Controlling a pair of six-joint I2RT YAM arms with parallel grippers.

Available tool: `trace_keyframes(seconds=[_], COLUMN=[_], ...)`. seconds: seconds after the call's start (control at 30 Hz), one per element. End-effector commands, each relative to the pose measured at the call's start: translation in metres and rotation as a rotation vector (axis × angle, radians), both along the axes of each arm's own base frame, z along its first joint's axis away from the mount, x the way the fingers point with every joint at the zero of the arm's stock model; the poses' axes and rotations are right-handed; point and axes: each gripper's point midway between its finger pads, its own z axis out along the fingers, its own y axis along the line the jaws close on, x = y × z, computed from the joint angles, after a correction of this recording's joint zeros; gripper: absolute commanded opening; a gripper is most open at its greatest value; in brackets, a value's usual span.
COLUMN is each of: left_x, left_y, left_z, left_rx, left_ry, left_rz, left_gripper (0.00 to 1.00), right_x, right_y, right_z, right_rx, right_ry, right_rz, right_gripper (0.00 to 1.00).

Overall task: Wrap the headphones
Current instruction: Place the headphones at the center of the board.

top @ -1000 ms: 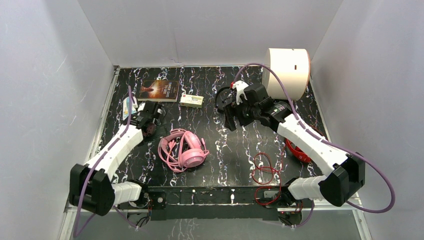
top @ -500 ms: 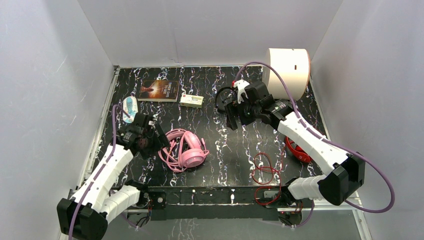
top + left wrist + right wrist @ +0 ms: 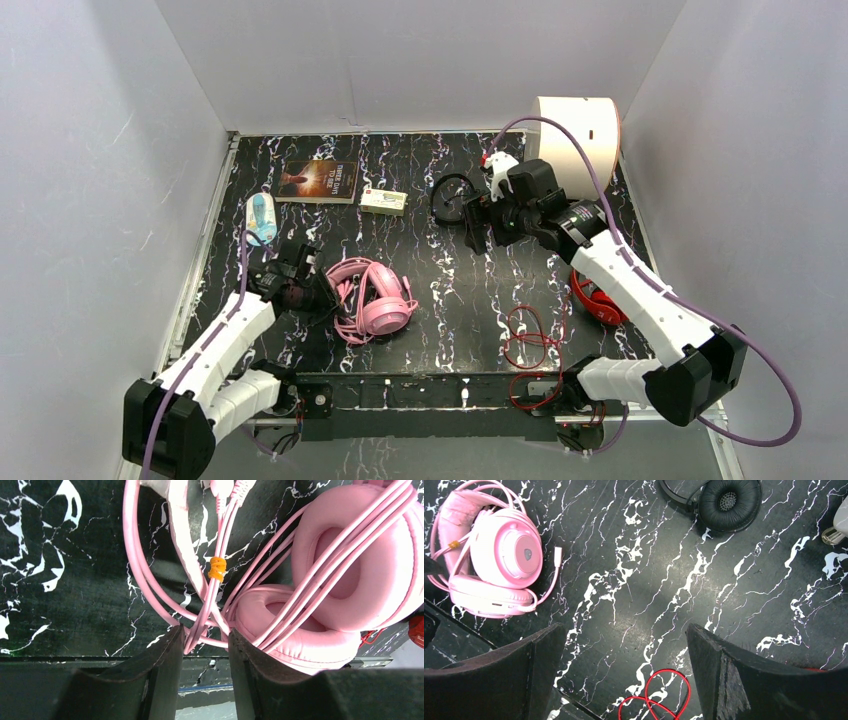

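Headphones point(image 3: 372, 300) point(image 3: 452, 196) point(image 3: 590, 298) number three; left gripper point(image 3: 202, 650) straddles pink cable point(image 3: 134, 575), grip unclear; right gripper point(image 3: 624, 630) spread.

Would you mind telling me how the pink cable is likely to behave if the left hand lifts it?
Probably floppy: the pink cable lies in loose loops, so it should sag. Strands cross the pink headphones, so lifting may drag them. Thin, it might slip from the left hand.

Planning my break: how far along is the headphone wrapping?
Partly done: the pink headphones have cable wound across their earcups. In hand: the left gripper straddles their loose strands; grip unclear. Left: the red cable sprawls by the red headphones; the black headphones wait far back; right gripper open.
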Motion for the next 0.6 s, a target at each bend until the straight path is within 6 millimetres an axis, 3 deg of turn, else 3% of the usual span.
trace_keyframes(seconds=[0.0, 0.33, 0.47, 0.57], left_x=[0.005, 0.015, 0.015, 0.016], left_y=[-0.004, -0.054, -0.046, -0.023], left_z=[0.003, 0.018, 0.018, 0.012], left_rx=[-0.009, -0.230, -0.178, -0.059], left_ry=[-0.011, -0.041, -0.056, -0.058], left_rz=[-0.009, -0.092, -0.078, -0.010], left_gripper=[0.35, 0.30, 0.32, 0.45], right_x=[0.006, 0.008, 0.015, 0.025], right_y=[0.006, -0.002, -0.014, -0.035], right_z=[0.019, 0.014, 0.006, -0.005], right_rx=[0.050, 0.021, -0.015, -0.059], right_ry=[-0.058, -0.051, -0.030, 0.006], right_rz=[0.013, -0.027, -0.106, -0.217], right_gripper=[0.99, 0.99, 0.99, 0.99])
